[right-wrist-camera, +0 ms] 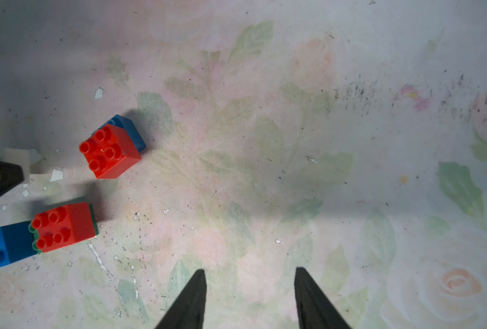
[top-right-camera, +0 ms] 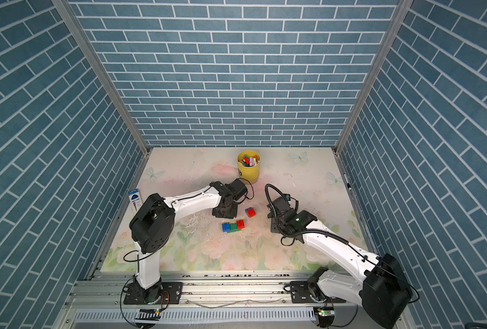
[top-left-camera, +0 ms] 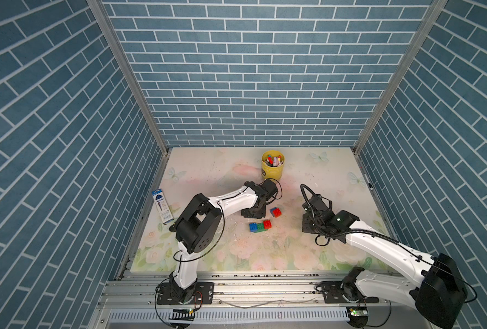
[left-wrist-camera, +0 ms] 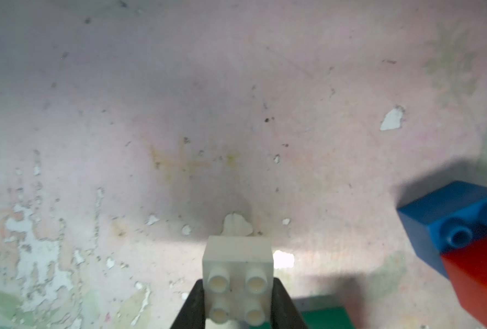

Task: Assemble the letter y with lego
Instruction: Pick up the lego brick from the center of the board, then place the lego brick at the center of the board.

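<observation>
Top views: high over front edge, looking down, whole table (top-left-camera: 322, 182). Wrist views: close, downward, both catch red-on-blue bricks (right-wrist-camera: 110, 151).

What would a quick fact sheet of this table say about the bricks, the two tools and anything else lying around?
Left tool: shut on the white brick
Right tool: open, holding nothing
Joined row: blue, green and red bricks
Stacked pair: red brick on blue, apart from the row
Yellow cup: far side, holds coloured sticks
Packet: lying by the left edge
</observation>
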`<state>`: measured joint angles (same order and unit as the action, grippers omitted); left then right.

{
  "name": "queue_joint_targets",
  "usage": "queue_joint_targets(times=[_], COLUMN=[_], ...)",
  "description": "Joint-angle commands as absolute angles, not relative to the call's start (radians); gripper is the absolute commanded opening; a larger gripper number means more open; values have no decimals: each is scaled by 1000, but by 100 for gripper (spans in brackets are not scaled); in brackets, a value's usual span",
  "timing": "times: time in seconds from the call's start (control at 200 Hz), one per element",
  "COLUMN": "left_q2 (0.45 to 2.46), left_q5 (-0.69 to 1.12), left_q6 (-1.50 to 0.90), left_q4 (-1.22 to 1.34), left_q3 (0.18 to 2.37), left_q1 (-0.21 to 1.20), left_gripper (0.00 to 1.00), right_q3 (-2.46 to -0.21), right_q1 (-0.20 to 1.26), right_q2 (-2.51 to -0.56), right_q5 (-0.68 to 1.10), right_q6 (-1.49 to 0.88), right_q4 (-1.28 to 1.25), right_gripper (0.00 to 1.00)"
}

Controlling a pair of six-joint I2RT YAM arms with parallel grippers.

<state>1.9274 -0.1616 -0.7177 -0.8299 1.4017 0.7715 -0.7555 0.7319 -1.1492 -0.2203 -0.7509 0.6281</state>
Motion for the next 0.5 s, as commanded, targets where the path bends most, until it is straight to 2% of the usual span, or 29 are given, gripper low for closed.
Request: queue_joint_targets(times=[0.0, 0.27, 0.495], left_q2=[1860, 1758, 1759], left_q5=[-209, -192, -133], left_q6=[-718, -829, -894], left_q4=[-853, -794, -730], left_q3=[1332, 1156, 1088], left_q1=[759, 721, 716], left_gripper=[24, 25, 28], right_q3=[-768, -804, -835], right_q1=[727, 729, 729], right_q2=[-1167, -1208, -1245], right_q5=[-194, -170, -137], right_q6=[-744, -735, -704], right_q4=[625, 613, 611], right_gripper=[51, 51, 52])
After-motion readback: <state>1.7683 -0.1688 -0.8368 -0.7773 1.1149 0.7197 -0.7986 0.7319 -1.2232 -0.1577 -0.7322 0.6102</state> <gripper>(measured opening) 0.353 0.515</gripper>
